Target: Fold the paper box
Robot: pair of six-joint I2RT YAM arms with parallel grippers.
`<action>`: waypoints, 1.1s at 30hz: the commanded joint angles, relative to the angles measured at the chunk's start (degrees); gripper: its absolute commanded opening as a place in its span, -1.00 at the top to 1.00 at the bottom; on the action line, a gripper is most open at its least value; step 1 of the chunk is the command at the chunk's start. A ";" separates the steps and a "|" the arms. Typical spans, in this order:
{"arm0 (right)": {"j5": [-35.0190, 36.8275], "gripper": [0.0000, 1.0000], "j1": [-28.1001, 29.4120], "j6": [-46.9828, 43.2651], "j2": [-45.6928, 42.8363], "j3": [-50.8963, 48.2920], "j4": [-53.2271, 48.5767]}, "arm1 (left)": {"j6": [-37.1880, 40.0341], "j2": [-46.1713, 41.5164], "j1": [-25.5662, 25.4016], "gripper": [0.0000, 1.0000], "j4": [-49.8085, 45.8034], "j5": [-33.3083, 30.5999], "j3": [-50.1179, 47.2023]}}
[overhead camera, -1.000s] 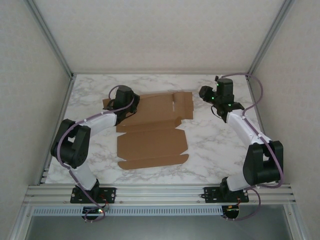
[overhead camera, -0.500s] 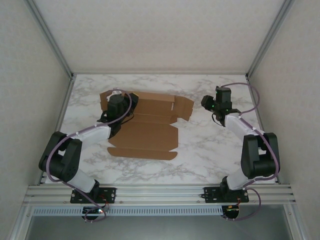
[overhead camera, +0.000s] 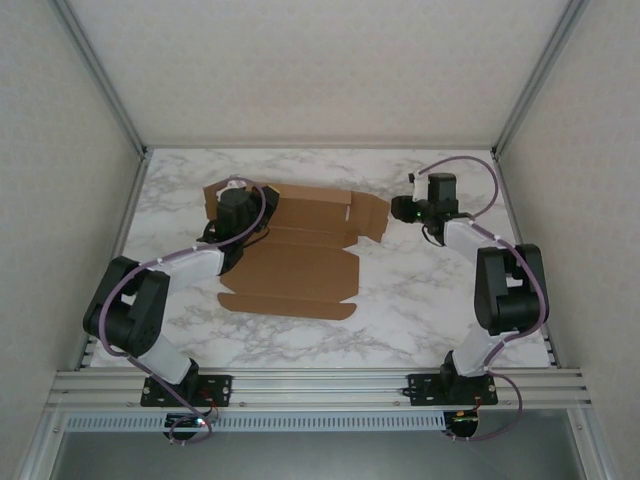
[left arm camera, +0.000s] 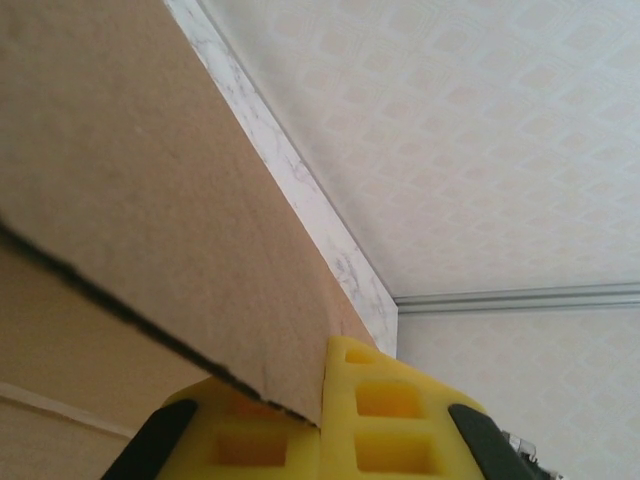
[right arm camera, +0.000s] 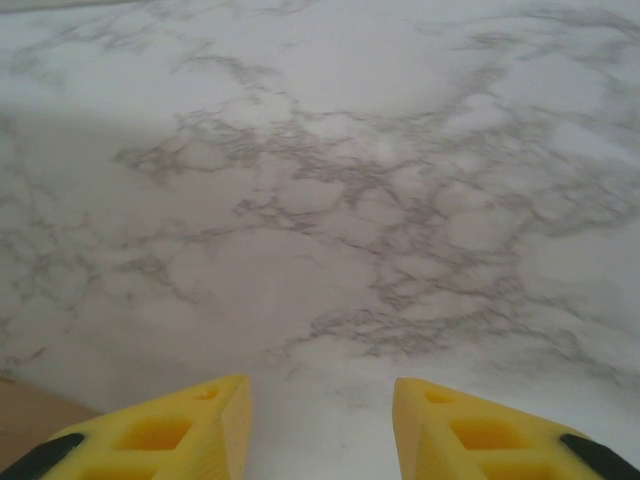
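The paper box (overhead camera: 300,270) is a flat brown cardboard sheet with flaps, lying left of centre on the marble table (overhead camera: 420,290). Its far-left part is raised. My left gripper (overhead camera: 232,203) is at that far-left flap. In the left wrist view the gripper (left arm camera: 322,420) is shut on the paper box's edge (left arm camera: 150,200), which is pinched between the yellow fingers (left arm camera: 400,410). My right gripper (overhead camera: 400,211) hovers low just right of the box's right flap. In the right wrist view it (right arm camera: 320,400) is open over bare marble, with a cardboard corner (right arm camera: 20,420) at lower left.
White enclosure walls with aluminium posts (overhead camera: 110,90) surround the table on three sides. A metal rail (overhead camera: 320,380) carrying both arm bases runs along the near edge. Bare marble lies to the right of the box and in front of it.
My left arm has pulled the sheet left and back, and its near panels now look shorter. My right arm has sunk lower and swung its gripper towards the box's right flap, jaws slightly wider.
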 commanded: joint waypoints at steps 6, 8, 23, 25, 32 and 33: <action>-14.35 0.24 0.00 -11.84 0.18 0.69 -3.39 | 0.85 1.49 0.76 1.00 0.00 3.17 1.02; -16.61 0.29 0.42 -12.68 -0.91 0.22 -4.37 | 0.74 1.64 0.91 1.00 0.53 3.69 0.96; -18.18 0.20 10.40 -12.30 -4.81 -1.76 -6.96 | -1.03 2.29 1.71 1.00 1.90 5.07 0.53; -17.08 0.17 11.24 -12.07 -4.59 -1.49 -6.81 | -1.25 2.43 1.71 1.00 2.08 5.28 0.53; -4.13 -0.01 13.52 -14.87 -4.19 -2.45 -5.12 | -1.16 2.27 1.76 1.00 1.91 5.42 0.44; -2.79 -0.02 13.48 -14.96 -4.11 -2.37 -4.72 | -1.16 2.31 1.78 1.00 1.90 5.50 0.39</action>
